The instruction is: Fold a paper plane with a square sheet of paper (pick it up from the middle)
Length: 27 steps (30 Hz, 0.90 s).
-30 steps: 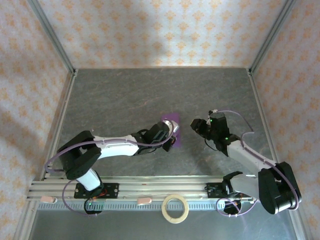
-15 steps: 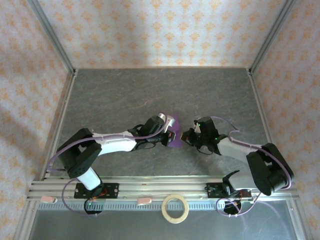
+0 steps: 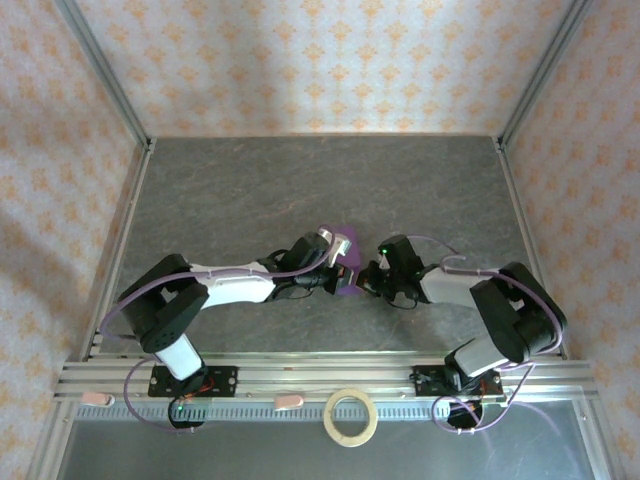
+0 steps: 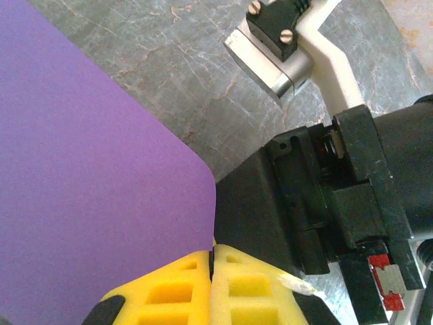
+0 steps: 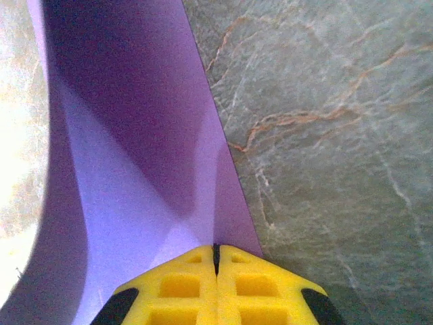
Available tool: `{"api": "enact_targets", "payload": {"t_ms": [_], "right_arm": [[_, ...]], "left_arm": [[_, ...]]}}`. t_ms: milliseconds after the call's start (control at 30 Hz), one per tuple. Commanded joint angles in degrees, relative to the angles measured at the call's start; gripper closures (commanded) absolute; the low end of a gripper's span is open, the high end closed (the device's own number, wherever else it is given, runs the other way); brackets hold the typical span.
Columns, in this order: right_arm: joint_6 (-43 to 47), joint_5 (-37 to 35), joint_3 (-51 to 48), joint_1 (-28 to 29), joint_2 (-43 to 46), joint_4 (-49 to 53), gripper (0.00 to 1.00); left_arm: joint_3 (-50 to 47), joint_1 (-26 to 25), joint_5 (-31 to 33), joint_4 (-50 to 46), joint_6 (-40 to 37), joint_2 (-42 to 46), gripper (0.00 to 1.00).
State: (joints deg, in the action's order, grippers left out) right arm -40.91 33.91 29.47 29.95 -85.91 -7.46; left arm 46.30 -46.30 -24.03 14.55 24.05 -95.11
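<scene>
From above, both arms reach toward the middle of the grey table (image 3: 250, 190). The left gripper (image 3: 349, 271) and the right gripper (image 3: 367, 277) come together there, tip toward tip, almost touching. Between and under them a small part of the purple sheet of paper (image 3: 346, 291) can be seen, and the arms cover the rest of it. It is about in the middle of the table, a little to the right. A tan tape ring (image 3: 351, 416) lies well apart at the near edge, in front of the metal rail (image 3: 300, 378) that carries the arm bases.

In the left wrist view, the purple sheet of paper (image 4: 88, 176) takes the whole left side as a smooth flat surface with one rounded corner. The left gripper (image 4: 212, 265) is clenched on it: the two yellow fingertips (image 4: 169, 291) press together, and the edge of the paper runs down into the thin line between them. Just beside, on the right, stands the black housing of the right arm (image 4: 318, 196), very near to the paper's corner. The marbled table (image 4: 196, 74) shows behind.

In the right wrist view, the right gripper (image 5: 216, 258) is also clenched, grasping the purple sheet of paper (image 5: 135, 169). Its yellow fingertips (image 5: 254, 281) are pressed together, and the paper rises from the seam toward the far side. Here the paper has creases, with lighter and darker triangular faces, and its left part curves upward. The table (image 5: 325, 135) lies to the right of it.
</scene>
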Motion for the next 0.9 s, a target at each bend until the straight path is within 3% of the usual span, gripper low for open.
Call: {"api": "enact_targets", "payload": {"t_ms": [0,467,867], "right_arm": [[3.6,-4.2,0.7,0.2,-1.6,6.4,1.0],[4.7,-4.7,2.2,0.1,-2.7,7.8,1.0],[4.2,-4.1,2.1,0.1,-2.8,7.4,1.0]], "left_arm": [[-0.4,1.3,-3.3,1.7,1.1,-1.3,0.97],[-1.1,4.4,-0.5,0.6,-0.3,-3.1,0.96],[-1.1,4.9,6.0,-1.6,-2.6,-4.0,0.96]]}}
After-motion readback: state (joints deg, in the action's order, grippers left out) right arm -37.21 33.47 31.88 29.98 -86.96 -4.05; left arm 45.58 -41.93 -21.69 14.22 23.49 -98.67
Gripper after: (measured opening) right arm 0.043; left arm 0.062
